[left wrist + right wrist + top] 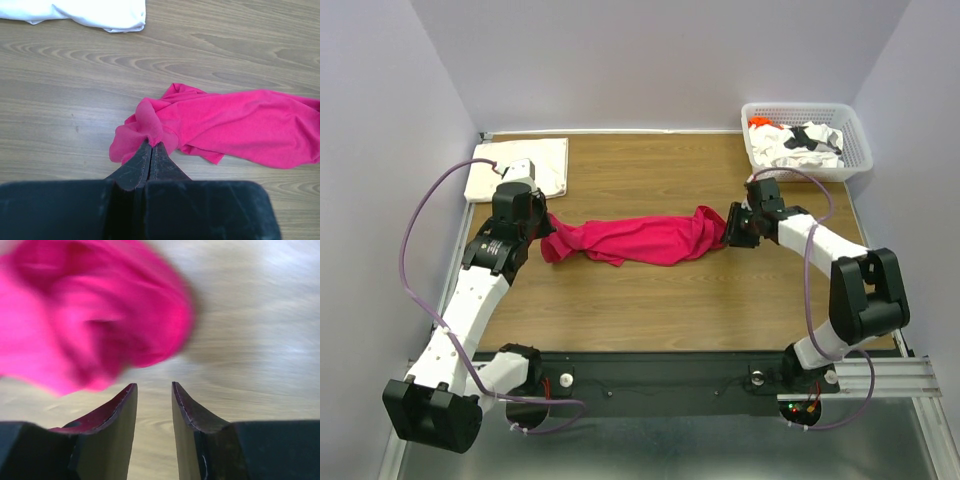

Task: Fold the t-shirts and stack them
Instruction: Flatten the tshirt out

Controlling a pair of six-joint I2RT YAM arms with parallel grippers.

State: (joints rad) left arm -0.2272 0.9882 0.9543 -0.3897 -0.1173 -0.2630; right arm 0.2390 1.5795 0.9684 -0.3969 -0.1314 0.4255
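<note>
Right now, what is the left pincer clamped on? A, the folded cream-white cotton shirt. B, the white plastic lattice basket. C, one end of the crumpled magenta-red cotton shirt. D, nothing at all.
C: in the left wrist view the left pincer is shut on a bunched end of the crumpled magenta-red cotton shirt.

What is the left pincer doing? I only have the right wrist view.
Observer: The left pincer is shut on the left end of the magenta shirt.
Operator: Anything folded yet?
Observer: A cream shirt lies folded flat at the far left corner of the table, apart from the magenta one.
Operator: More to do?
Observer: A white basket at the far right corner holds crumpled shirts.
</note>
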